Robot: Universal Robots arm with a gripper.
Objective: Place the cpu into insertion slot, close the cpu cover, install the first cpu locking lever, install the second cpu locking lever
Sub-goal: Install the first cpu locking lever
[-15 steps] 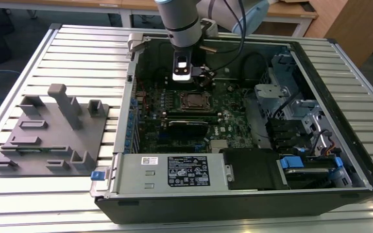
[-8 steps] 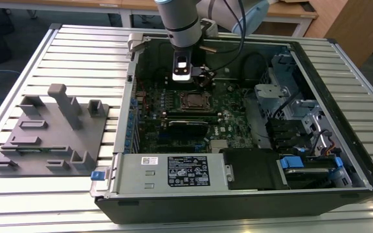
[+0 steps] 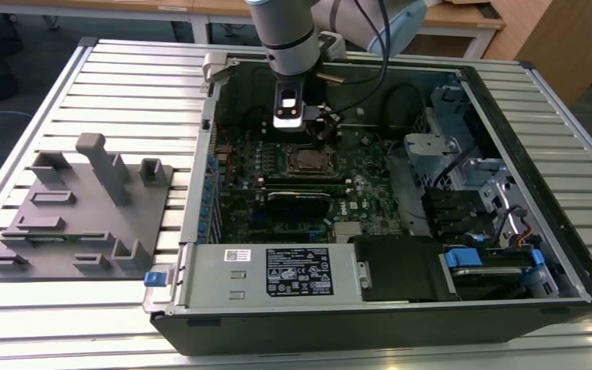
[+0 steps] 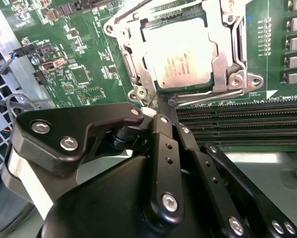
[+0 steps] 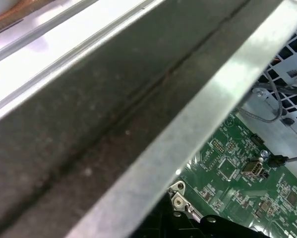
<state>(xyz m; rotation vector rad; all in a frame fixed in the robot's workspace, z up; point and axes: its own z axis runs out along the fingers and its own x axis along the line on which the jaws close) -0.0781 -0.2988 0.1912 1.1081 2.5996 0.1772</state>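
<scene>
Chip first: you'll find it seated flat in the socket, pale metal top up. The cover lies down over it, so the chip shows through the square window.

In the second wrist view a thin lever runs along the socket's edge, just beside the long black memory slots. You cannot tell from this view whether it is hooked down.

Your gripper has its black fingers pressed together. The tips sit at the socket's corner, where that lever begins. They do not pinch the wire there.

In the exterior view the arm reaches down into the open computer case. Its tool hangs just beyond the socket, toward the far wall, above the green board. The grey power supply sits along the near side of the case.

On the exterior view's left a grey holder block rests on the slatted table, well apart from the arm.

The first wrist view looks past a metal rim onto a corner of the board.
</scene>
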